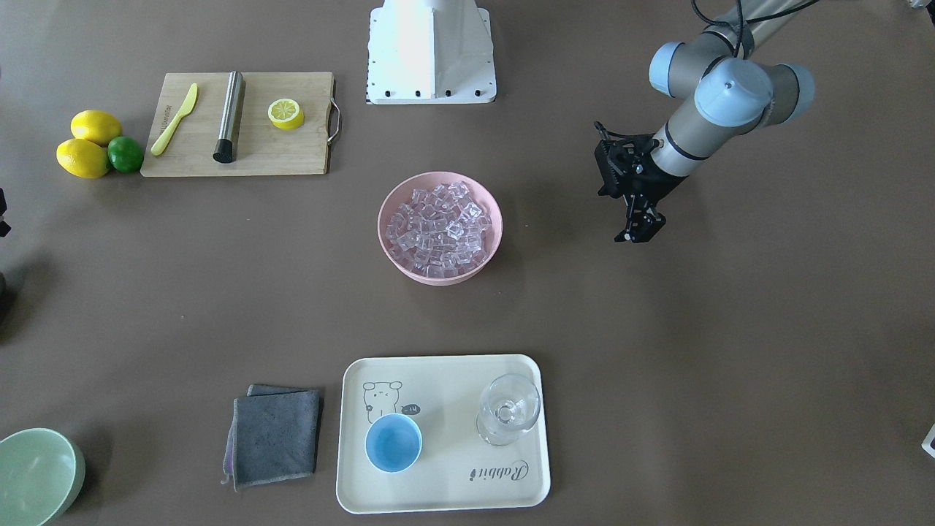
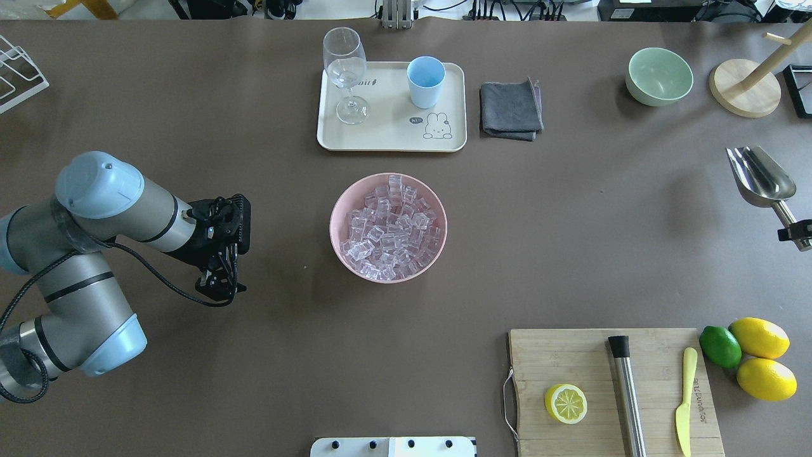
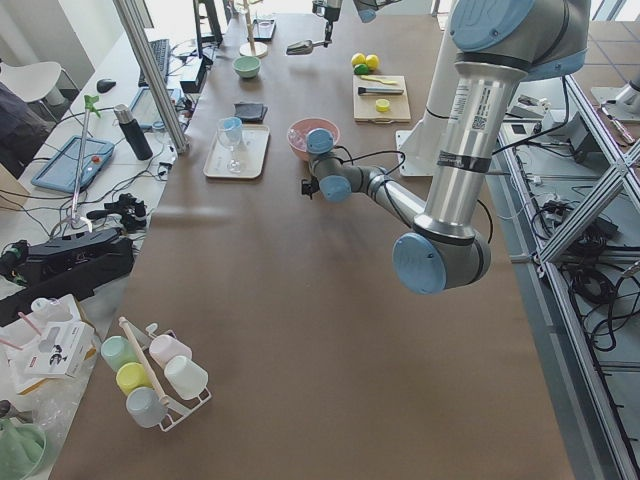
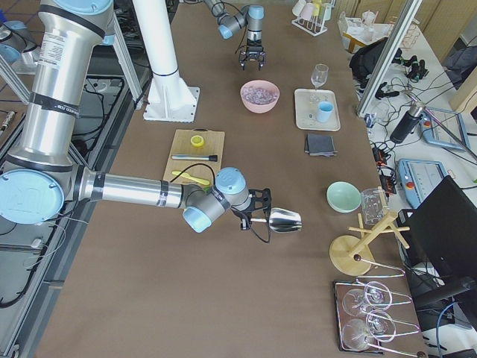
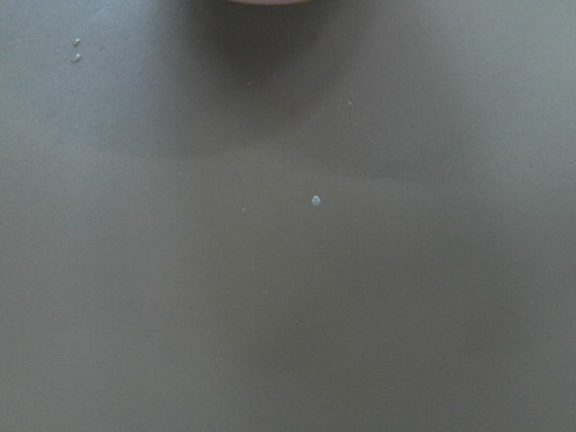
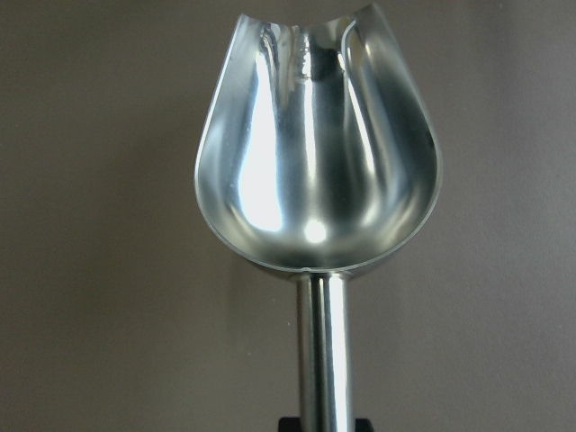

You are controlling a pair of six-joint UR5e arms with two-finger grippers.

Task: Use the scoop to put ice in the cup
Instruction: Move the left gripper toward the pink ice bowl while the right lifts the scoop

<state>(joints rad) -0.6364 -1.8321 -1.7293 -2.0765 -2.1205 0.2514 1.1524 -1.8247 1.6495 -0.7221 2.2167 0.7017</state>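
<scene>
Well, you had the right gripper clamped on the rod handle of the scoop, held above the table far out on the robot's right, its trough empty. The ice lay heaped in the pink bowl at mid-table. The cup stood upright on the cream tray beyond the bowl, near the stemmed glass. Your left gripper hung over the table left of the bowl; its fingers were wide apart.
</scene>
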